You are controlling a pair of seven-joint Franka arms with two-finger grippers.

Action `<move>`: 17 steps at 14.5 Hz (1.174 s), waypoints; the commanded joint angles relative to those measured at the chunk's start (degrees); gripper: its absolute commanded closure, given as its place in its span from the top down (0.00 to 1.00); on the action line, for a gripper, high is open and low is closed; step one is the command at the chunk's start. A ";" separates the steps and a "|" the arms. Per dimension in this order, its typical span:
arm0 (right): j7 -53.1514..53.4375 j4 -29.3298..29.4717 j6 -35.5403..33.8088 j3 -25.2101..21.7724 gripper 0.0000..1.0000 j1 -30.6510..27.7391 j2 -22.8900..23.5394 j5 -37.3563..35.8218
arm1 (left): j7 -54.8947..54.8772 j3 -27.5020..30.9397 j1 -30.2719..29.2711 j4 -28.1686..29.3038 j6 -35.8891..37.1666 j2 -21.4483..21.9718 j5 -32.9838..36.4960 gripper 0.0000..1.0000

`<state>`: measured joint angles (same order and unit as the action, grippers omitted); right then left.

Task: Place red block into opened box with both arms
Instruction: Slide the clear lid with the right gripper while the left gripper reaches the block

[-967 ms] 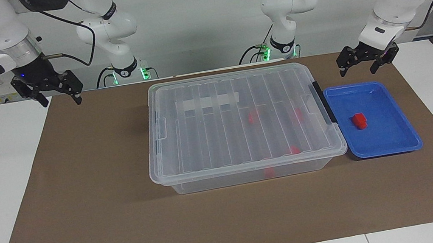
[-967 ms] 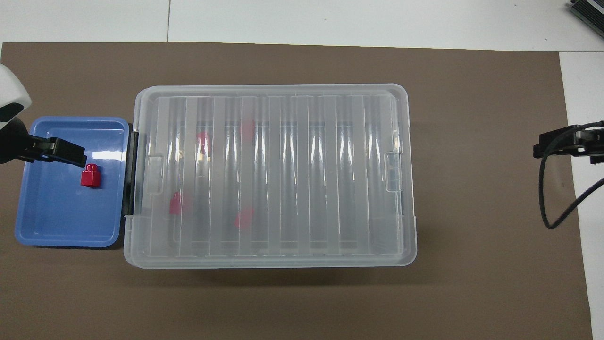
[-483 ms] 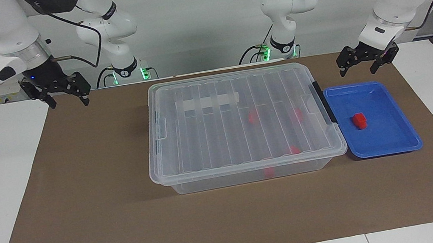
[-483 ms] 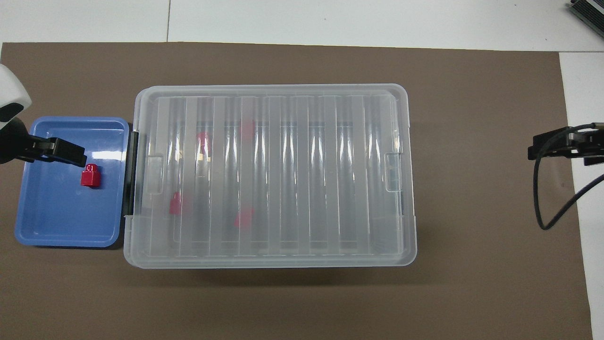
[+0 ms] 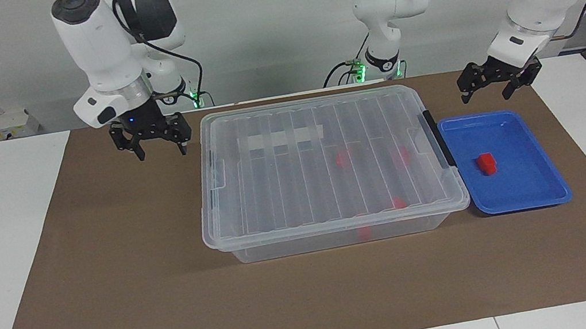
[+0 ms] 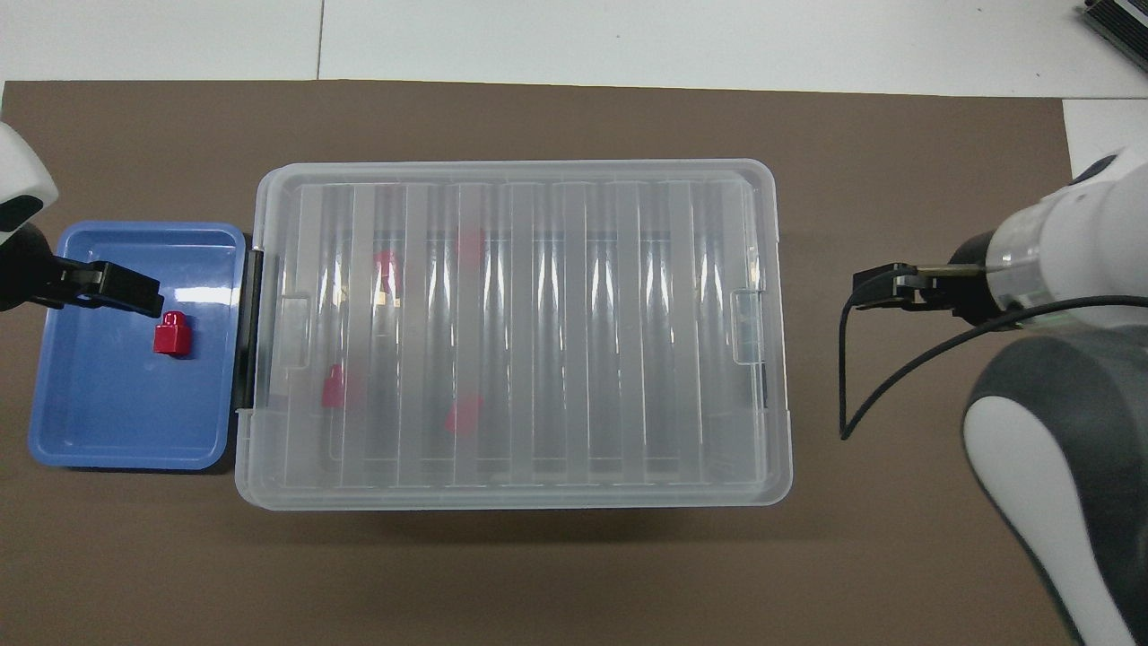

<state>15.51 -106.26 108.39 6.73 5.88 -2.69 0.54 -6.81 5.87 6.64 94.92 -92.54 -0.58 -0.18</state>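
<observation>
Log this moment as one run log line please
box: lid shut | red block: in blue tray | left gripper: open, above tray | right gripper: open, beside box

red block (image 5: pixel 486 163), lidded clear box (image 5: pixel 323 171) beside

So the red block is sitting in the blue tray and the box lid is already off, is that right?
Not quite. The red block does sit in the blue tray, but the lid is on the box, covering it. The facing view shows it closed, its ribs spanning the whole top.
</observation>
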 commanded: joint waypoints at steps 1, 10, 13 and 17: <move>1.45 -4.03 5.59 2.67 1.00 -0.61 0.48 0.95 | -0.13 -0.16 -1.01 0.88 0.43 1.37 0.70 1.00; -2.33 -8.26 6.31 3.91 1.00 -0.79 1.89 0.34 | -0.40 -0.07 -3.20 2.02 -0.62 1.81 0.79 1.00; -2.85 -8.96 7.54 3.64 1.00 -1.05 1.98 -0.02 | -3.28 -0.07 -4.52 2.20 -0.89 1.81 0.88 1.00; -4.08 -9.66 7.54 3.20 1.00 -1.49 1.89 -0.28 | -7.96 -0.07 -7.24 3.86 -4.22 2.25 0.79 1.00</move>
<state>13.26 -114.56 114.62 9.73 5.25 -0.18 0.59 -13.12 6.17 0.94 95.52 -93.91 -0.49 -0.15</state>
